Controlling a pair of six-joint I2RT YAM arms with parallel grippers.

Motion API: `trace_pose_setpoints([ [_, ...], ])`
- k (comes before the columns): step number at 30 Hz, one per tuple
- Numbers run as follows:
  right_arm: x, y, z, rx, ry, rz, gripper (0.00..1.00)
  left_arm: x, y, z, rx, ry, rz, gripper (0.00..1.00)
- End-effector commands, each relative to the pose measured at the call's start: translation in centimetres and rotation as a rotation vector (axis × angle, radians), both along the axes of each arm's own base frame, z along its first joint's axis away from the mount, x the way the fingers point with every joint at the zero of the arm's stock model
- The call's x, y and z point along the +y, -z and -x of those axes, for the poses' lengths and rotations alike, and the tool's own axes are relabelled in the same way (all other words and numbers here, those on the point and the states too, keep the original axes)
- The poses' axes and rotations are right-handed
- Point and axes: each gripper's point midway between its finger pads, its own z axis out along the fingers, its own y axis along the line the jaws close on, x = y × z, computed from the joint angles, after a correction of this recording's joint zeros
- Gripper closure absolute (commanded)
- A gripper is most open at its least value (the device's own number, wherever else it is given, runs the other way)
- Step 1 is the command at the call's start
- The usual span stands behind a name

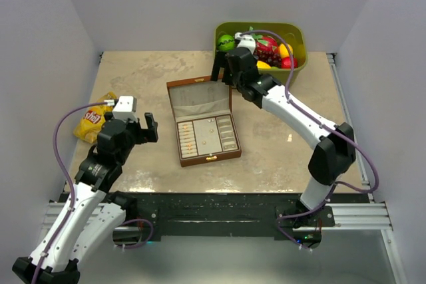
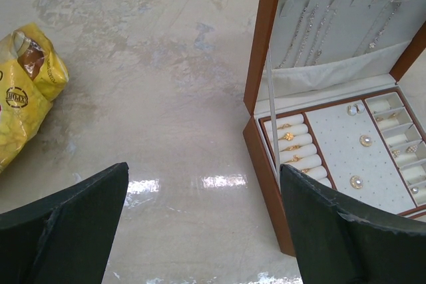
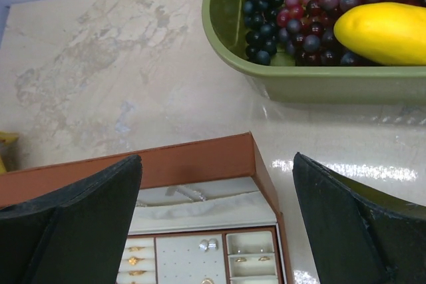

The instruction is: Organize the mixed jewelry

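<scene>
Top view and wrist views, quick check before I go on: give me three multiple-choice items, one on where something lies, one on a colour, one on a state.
1. Seen from the top camera, the yellow snack bag lies:
A. left of the jewelry box
B. right of the box
C. inside the box

2. The rings in the box's roll slots are:
A. black
B. red
C. gold

3. The box's lid is:
A. shut
B. open and standing up at the far side
C. off, lying flat beside the box

Answers:
1 A: the bag sits near the table's left edge, apart from the box in the middle.
2 C: the left wrist view shows gold-coloured rings tucked between the cream rolls.
3 B: the cream lining of the lid and the compartments below are both exposed.
</scene>
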Motion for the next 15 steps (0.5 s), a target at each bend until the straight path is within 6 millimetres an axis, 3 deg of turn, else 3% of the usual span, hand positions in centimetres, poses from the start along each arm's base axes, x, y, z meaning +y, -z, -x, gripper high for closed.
trace_pose_setpoints([
  [1, 0.4, -1.5, -1.9, -0.050, 0.000, 0.022, 0.01, 0.3, -1.1, -0.3, -0.040, -0.021, 0.018, 0.00],
  [3, 0.7, -1.5, -2.4, -0.049, -0.011, 0.035, 0.01, 0.3, -1.2, -0.3, -0.042, -0.021, 0.019, 0.00],
  [4, 1.0, -0.4, -2.8, -0.029, -0.017, 0.056, 0.01, 0.2, -1.2, -0.3, -0.042, -0.019, 0.019, 0.00],
  [8, 1.0, 1.2, -3.1, 0.015, -0.024, 0.106, 0.01, 0.2, -1.0, -0.3, -0.034, -0.015, 0.017, 0.00],
  [15, 1.2, 3.1, -1.7, 0.048, -0.078, 0.100, 0.01, 0.4, -0.9, -0.4, -0.031, -0.028, 0.013, 0.01],
])
